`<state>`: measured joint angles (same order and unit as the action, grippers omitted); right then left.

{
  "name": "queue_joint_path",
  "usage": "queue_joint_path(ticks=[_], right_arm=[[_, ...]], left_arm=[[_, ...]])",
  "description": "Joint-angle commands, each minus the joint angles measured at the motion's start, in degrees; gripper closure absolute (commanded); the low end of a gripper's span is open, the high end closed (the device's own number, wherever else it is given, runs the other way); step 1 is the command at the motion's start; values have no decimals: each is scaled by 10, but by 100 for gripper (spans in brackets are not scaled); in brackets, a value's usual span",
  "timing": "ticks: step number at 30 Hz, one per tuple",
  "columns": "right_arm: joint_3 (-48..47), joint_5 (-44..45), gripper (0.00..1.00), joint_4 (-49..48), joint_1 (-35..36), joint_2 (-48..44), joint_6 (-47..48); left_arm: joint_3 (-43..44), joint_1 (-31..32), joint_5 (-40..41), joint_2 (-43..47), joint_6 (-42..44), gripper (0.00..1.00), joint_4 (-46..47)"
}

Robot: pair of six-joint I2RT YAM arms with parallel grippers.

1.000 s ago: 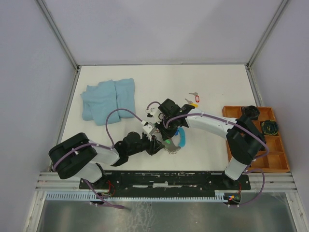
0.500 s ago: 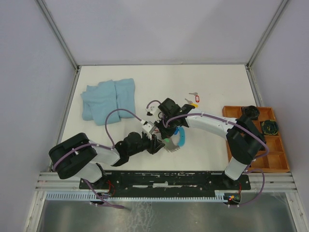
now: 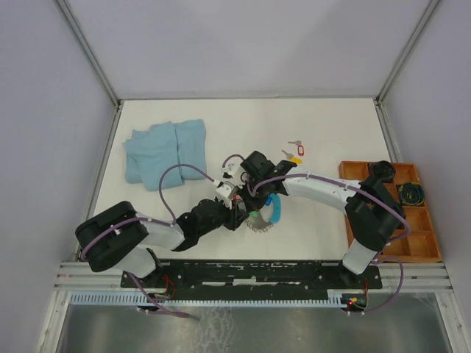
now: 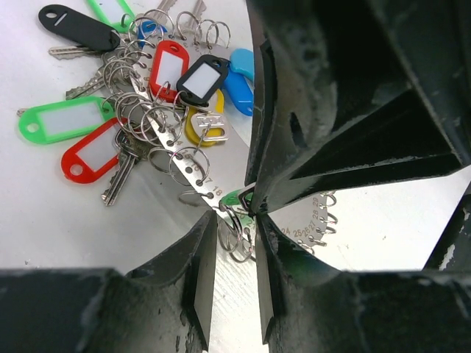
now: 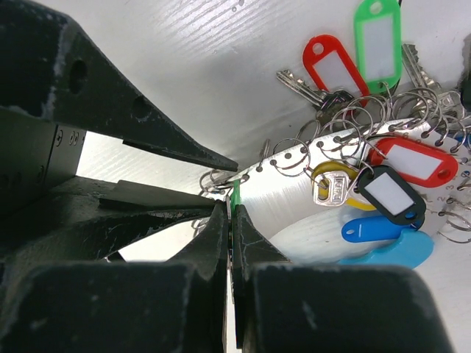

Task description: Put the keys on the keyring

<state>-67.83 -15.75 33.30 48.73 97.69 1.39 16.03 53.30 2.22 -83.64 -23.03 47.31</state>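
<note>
White table point(image 3: 331, 125), right pincer point(image 5: 230, 220) seemingly pinching green tag point(image 5: 236, 194)

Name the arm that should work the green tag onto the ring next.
Right. The right fingers are shut on the green tag, right at the edge of the plate where the rings hang. The left fingers only straddle a ring there, so that arm looks better left steadying it.

Shiny silver metal keys point(image 4: 118, 173) with glossy plastic tags point(image 4: 62, 120), bright metal keyring plate point(image 4: 197, 175) (perforated), matt white table point(image 4: 44, 209)
</note>
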Motion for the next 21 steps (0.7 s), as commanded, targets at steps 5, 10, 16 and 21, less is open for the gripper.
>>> queue_joint_path(ticks=[5, 10, 16, 21], right_arm=[[-1, -39, 99, -11, 15, -44, -4], [1, -43, 99, -14, 15, -51, -7], [8, -37, 99, -14, 15, -70, -7], [10, -35, 99, -12, 14, -78, -5]], left_arm=[[12, -5, 26, -7, -6, 67, 4], [16, -5, 33, -24, -2, 75, -4], [15, -5, 46, -49, -6, 81, -4], [16, -5, 52, -55, -4, 94, -13]])
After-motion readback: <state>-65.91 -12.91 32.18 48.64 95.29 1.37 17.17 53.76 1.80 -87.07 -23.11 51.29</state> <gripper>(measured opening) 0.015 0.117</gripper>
